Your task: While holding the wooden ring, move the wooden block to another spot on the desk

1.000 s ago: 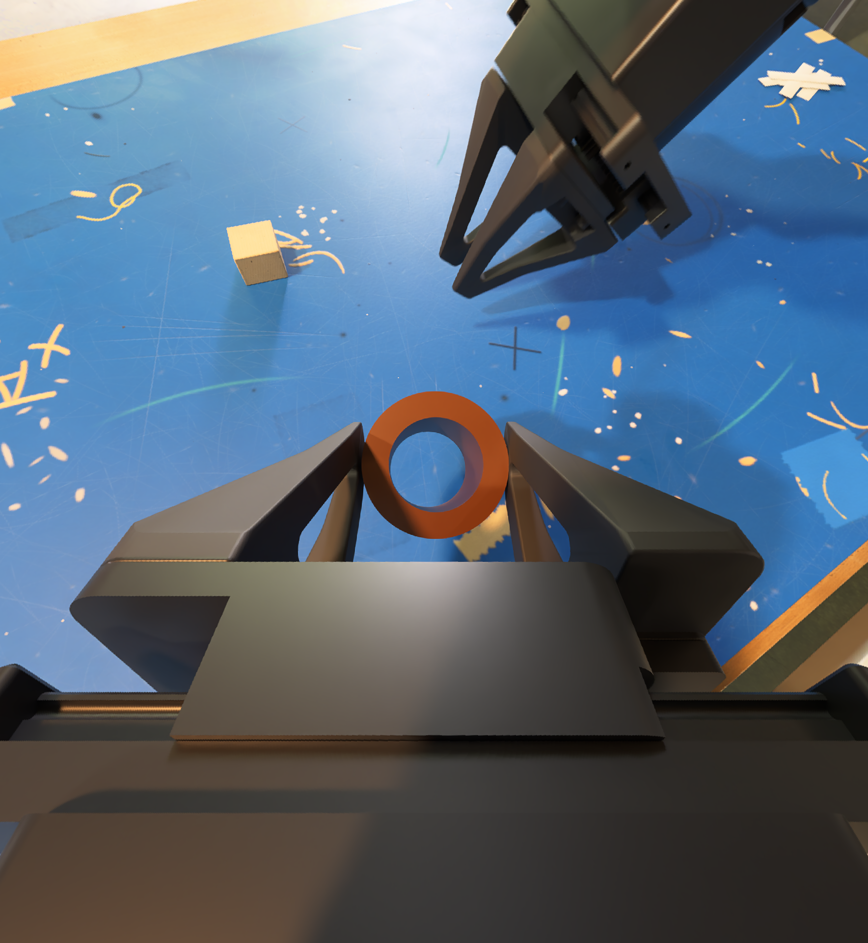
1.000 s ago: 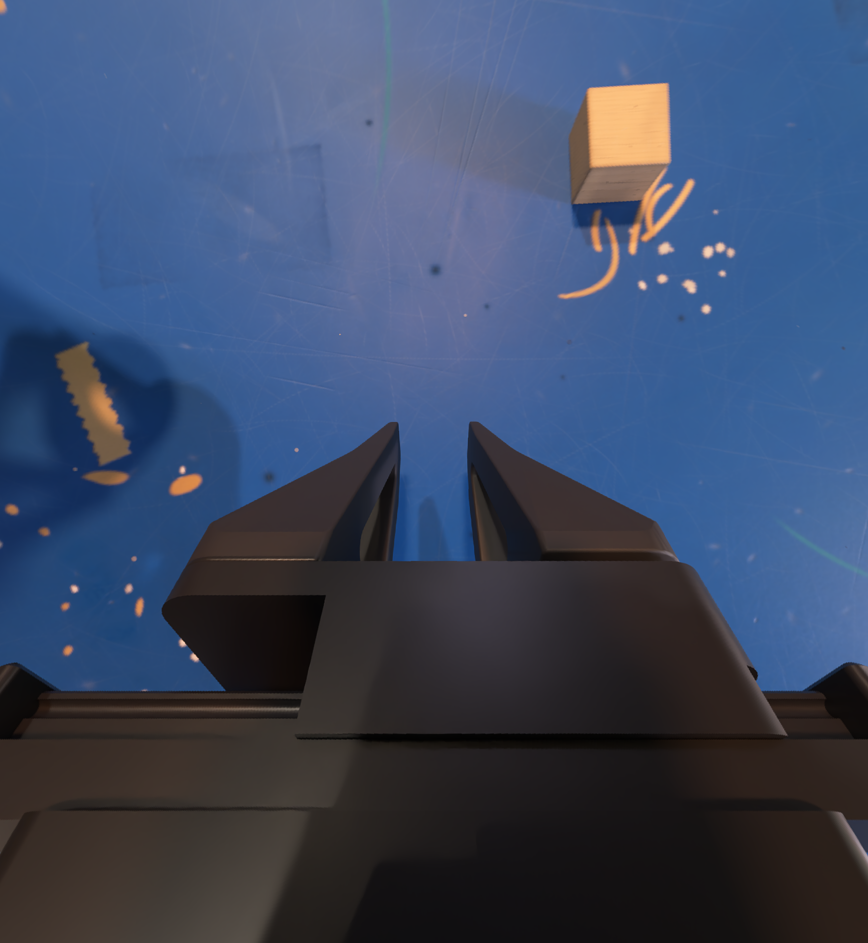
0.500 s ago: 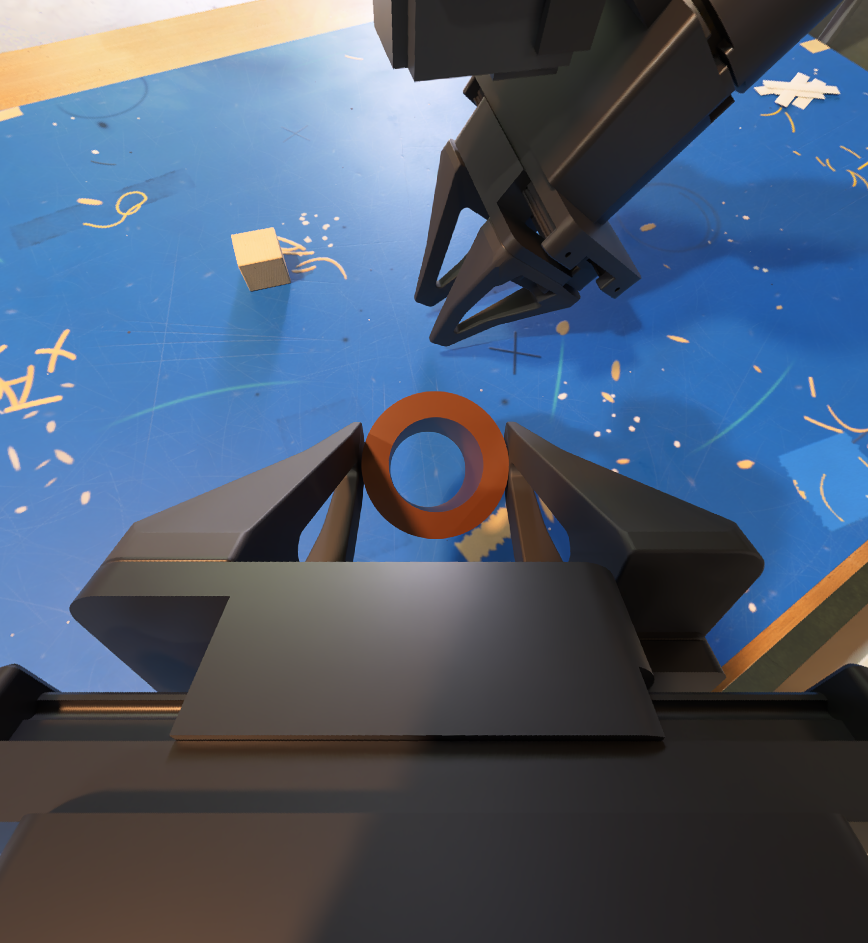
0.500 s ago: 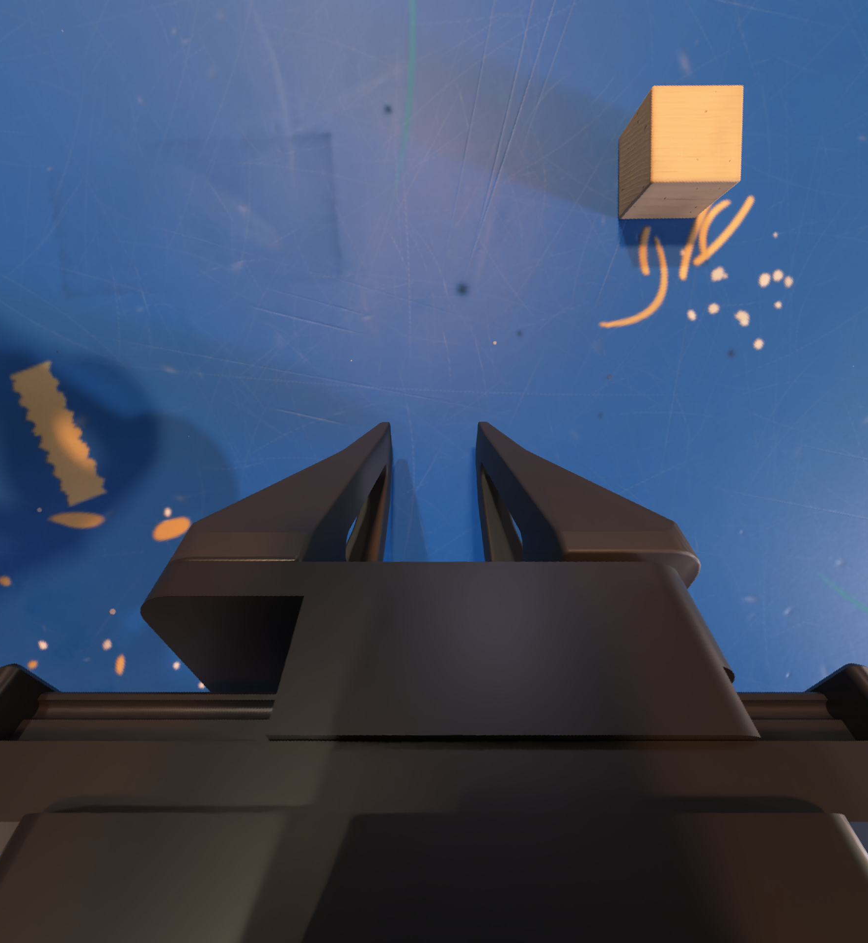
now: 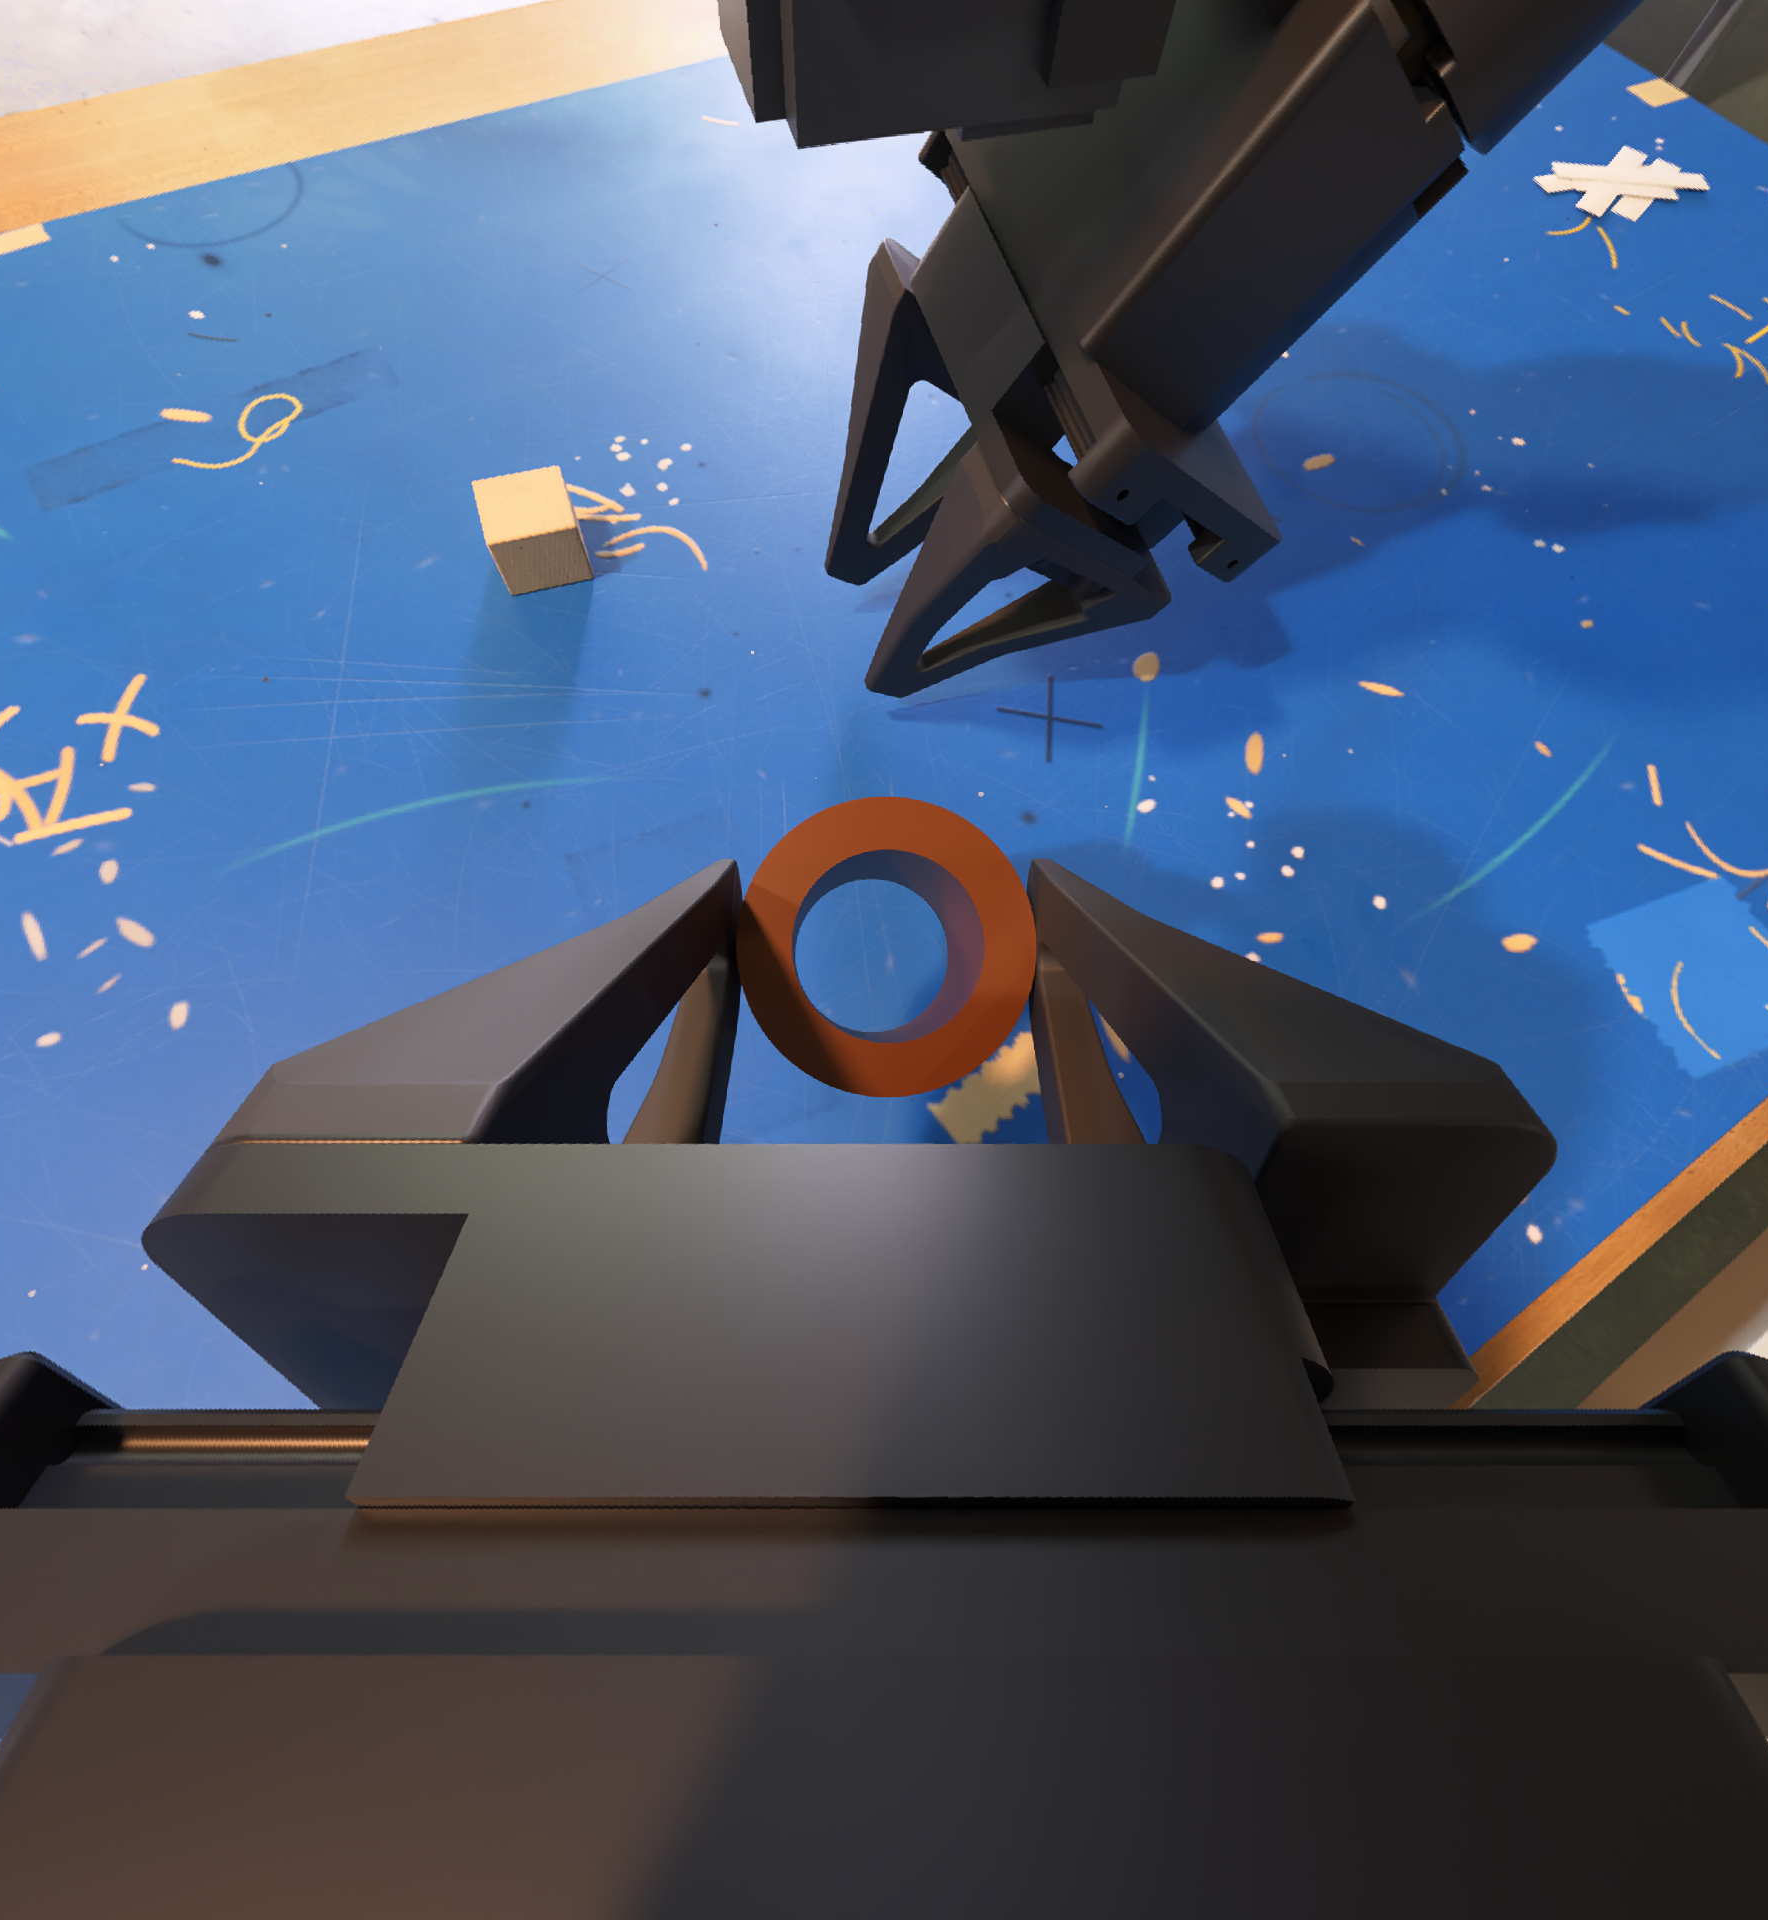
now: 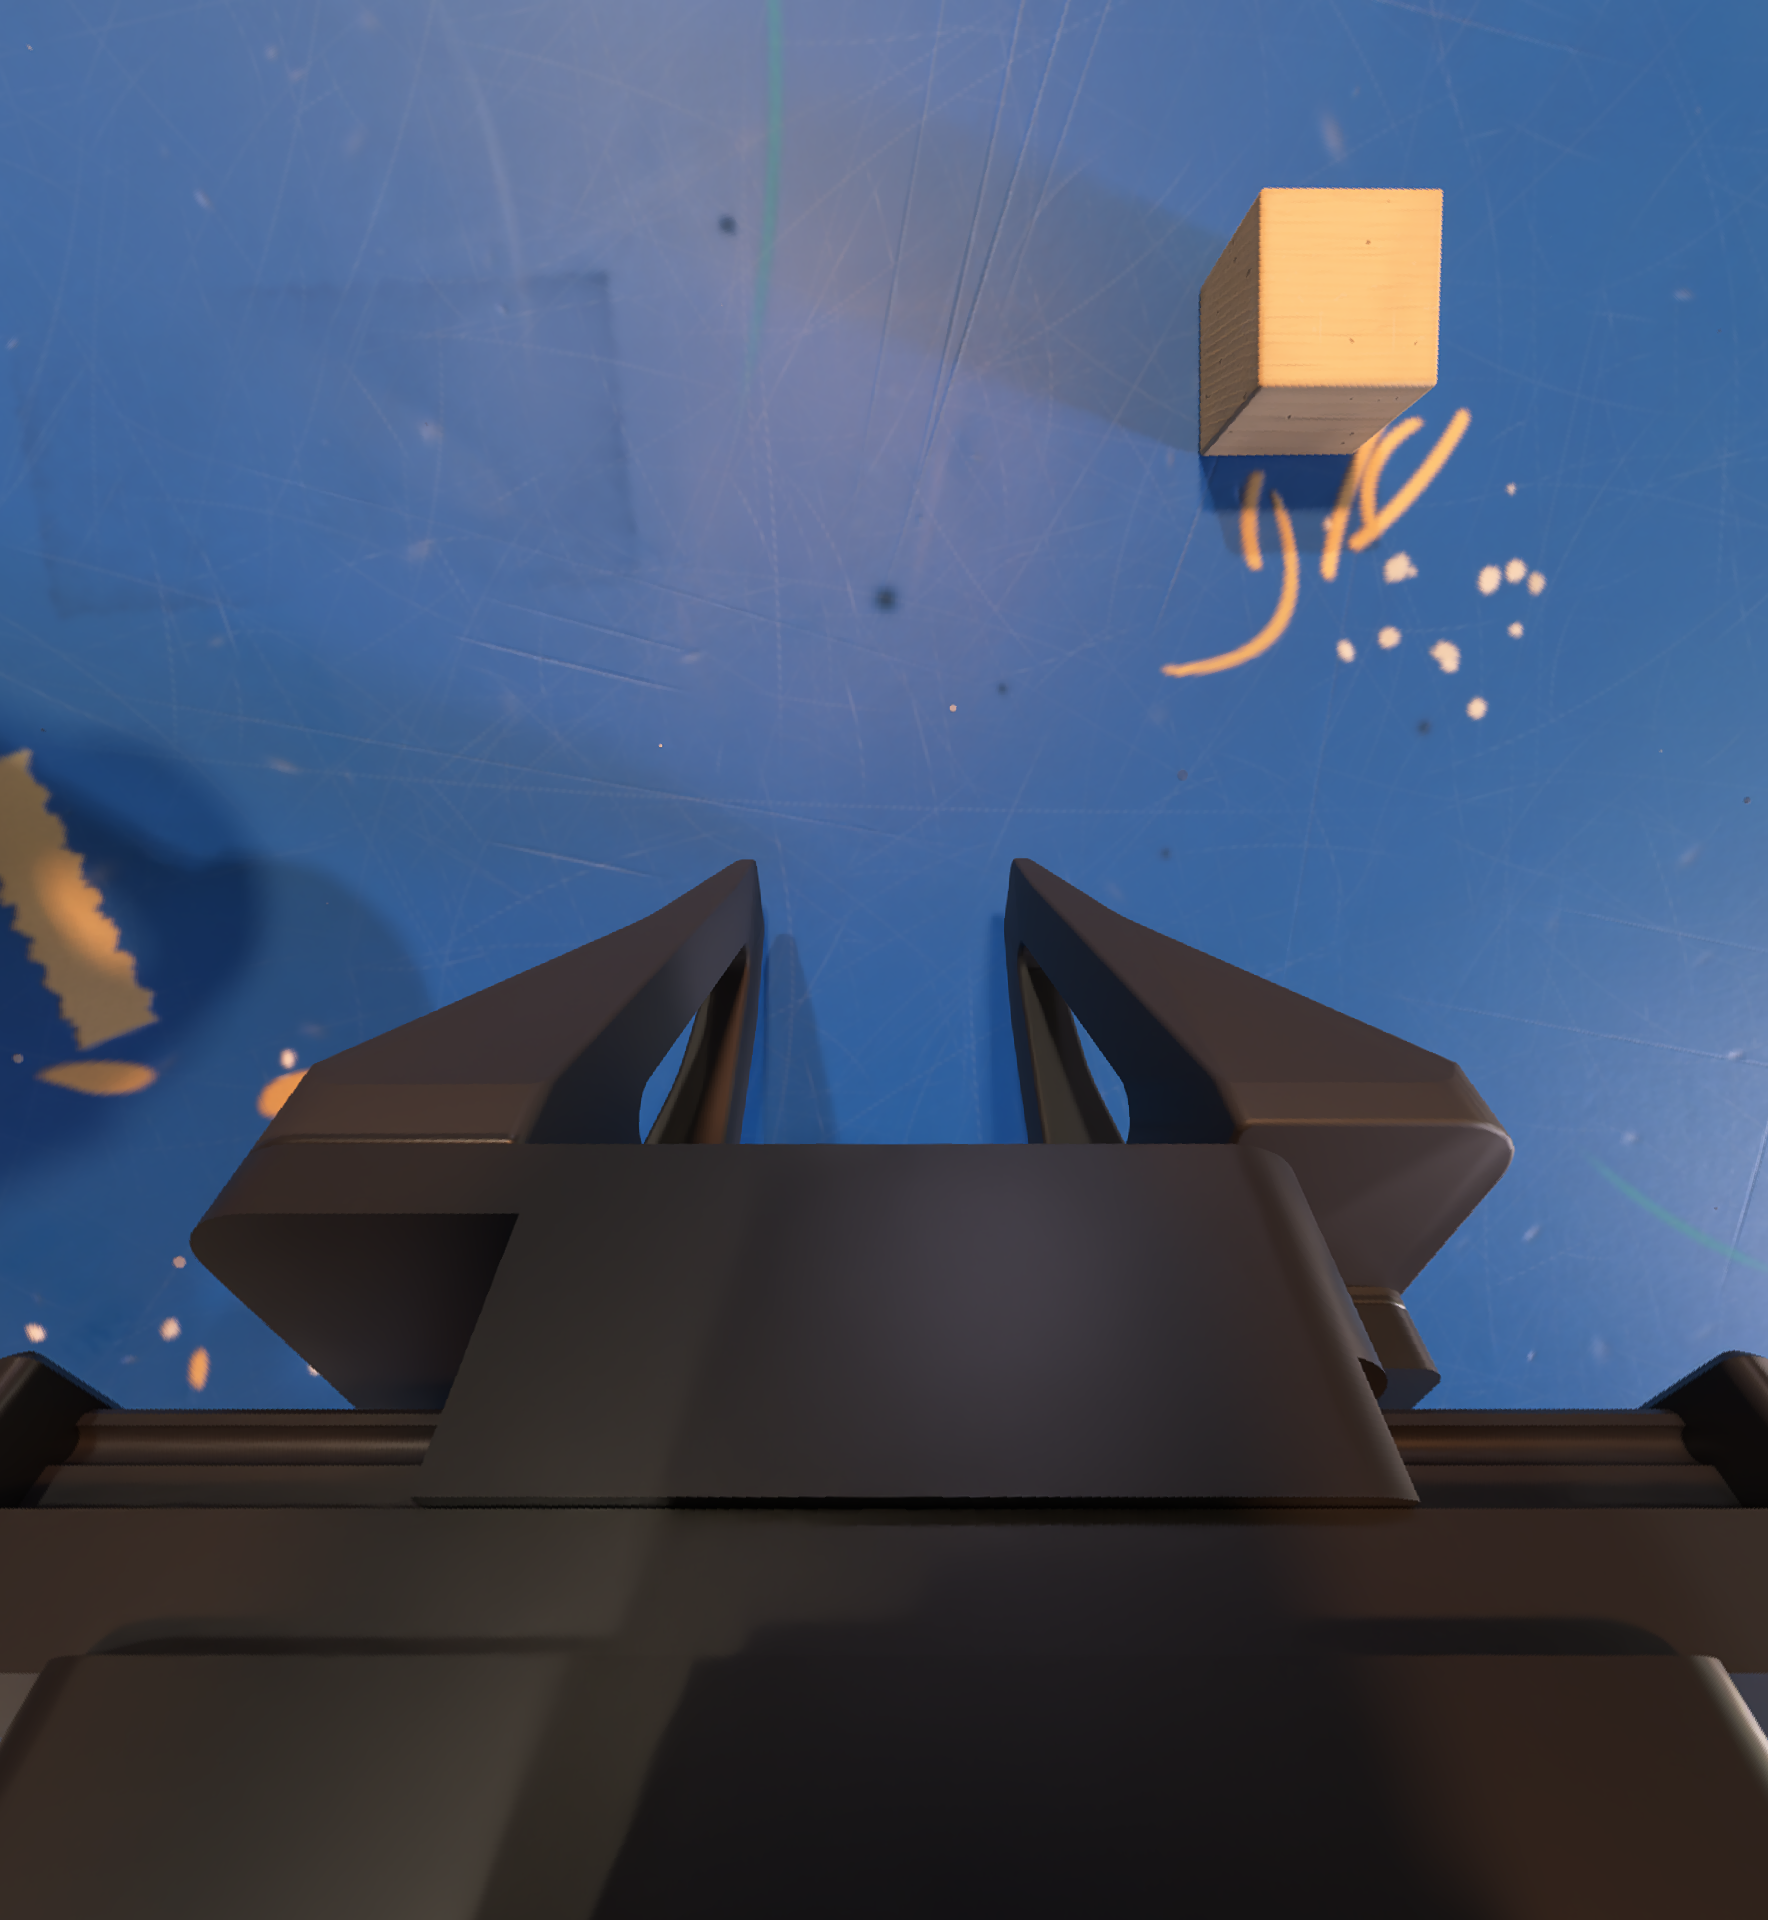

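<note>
My left gripper (image 5: 885, 883) is shut on a reddish-brown wooden ring (image 5: 1005, 945) and holds it upright above the blue desk. A pale wooden block (image 5: 532, 530) stands on the desk ahead and to the left in the left wrist view. It also shows in the right wrist view (image 6: 1321, 317), ahead and to the right of my right gripper (image 6: 882, 878). My right gripper is open and empty. In the left wrist view the right gripper (image 5: 864, 629) hangs over the desk to the right of the block.
The blue desk mat (image 5: 340, 727) is scuffed, with orange scribbles and specks. A jagged tan scrap (image 6: 49, 899) lies at the left of the right wrist view. A white tape cross (image 5: 1623, 187) lies at the far right. The wooden desk edge (image 5: 1628, 1226) runs at lower right.
My right gripper has opened wider and moved nearer to the block, which looks larger in its view. My left gripper still holds the ring in the same place.
</note>
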